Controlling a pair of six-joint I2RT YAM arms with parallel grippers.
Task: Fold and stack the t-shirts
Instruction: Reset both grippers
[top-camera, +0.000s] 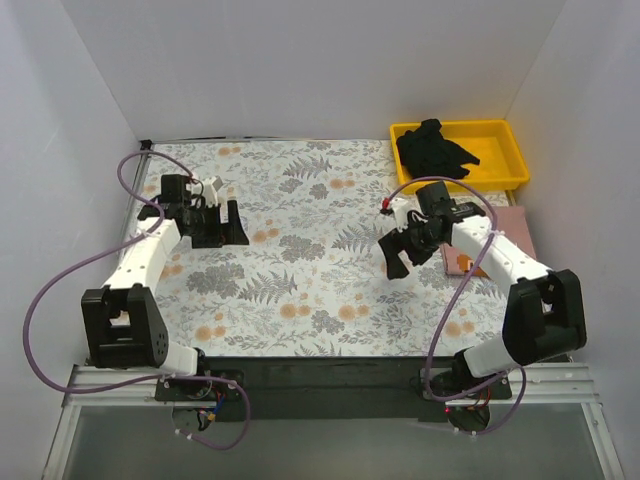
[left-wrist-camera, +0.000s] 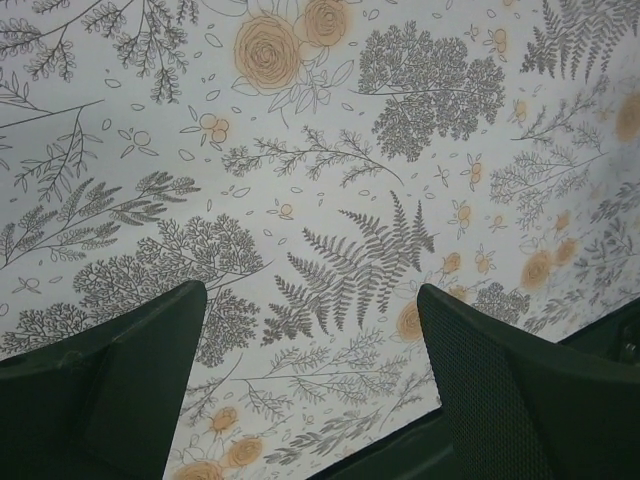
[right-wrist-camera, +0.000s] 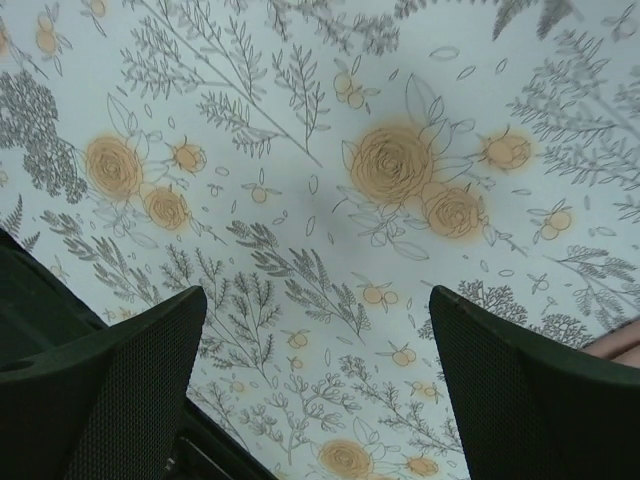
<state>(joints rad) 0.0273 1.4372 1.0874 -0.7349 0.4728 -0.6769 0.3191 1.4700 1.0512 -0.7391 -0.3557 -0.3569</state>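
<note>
Floral-covered tabletop (top-camera: 300, 290) carries the black t-shirt (top-camera: 432, 148) crumpled in a yellow bin (top-camera: 505, 160) at the far right corner, beyond the right tool (top-camera: 405, 260), which is much the nearer. The pink t-shirt (top-camera: 518, 228) lies flat along the right edge. Both it and the left tool (top-camera: 238, 224) stand apart, holding nothing.

Floral-patterned table cover (top-camera: 300, 260), pale ground printed with grey ferns and orange roses, lies flat over the work surface and reaches the back wall. Yellow plastic bin (top-camera: 497, 150) sits at the far right corner, close against the white enclosure walls (top-camera: 300, 60). A black strip (top-camera: 330, 372) and a metal rail (top-camera: 565, 385) run along the near edge.
</note>
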